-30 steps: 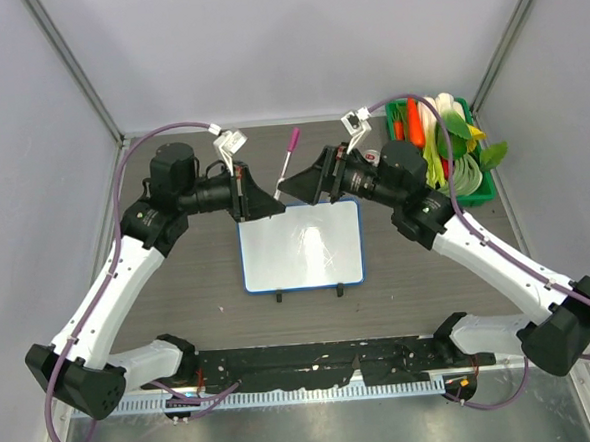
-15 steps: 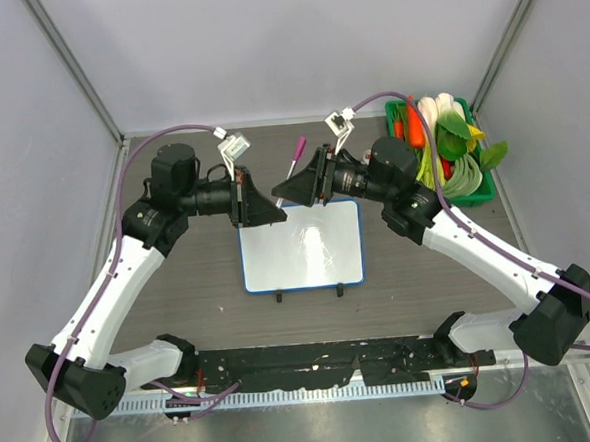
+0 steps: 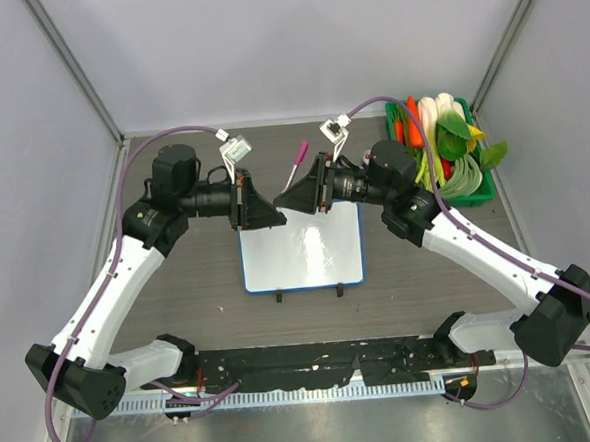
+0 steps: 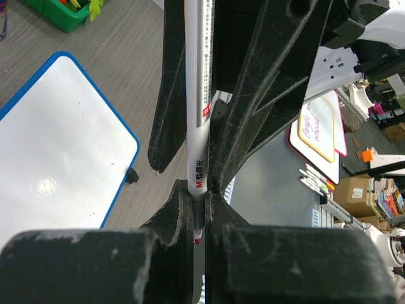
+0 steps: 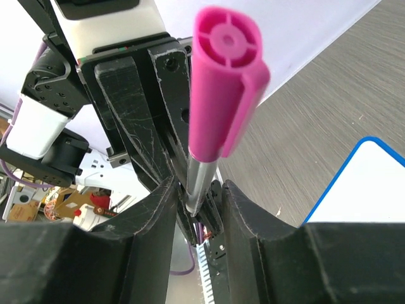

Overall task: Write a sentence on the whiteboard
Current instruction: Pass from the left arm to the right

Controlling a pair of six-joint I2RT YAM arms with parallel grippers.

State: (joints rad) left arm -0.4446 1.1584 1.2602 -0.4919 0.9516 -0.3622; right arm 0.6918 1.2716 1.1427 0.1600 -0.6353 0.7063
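Right hand shifted left — grip on marker unclear | left hand clamps it | whiteboard beneath both

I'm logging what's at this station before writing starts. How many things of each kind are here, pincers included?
Whiteboard: 1
Marker: 1
Green bin of vegetables: 1
Pincers: 2, the left pincer and the right pincer
Small bottle or can: 1
Total: 6
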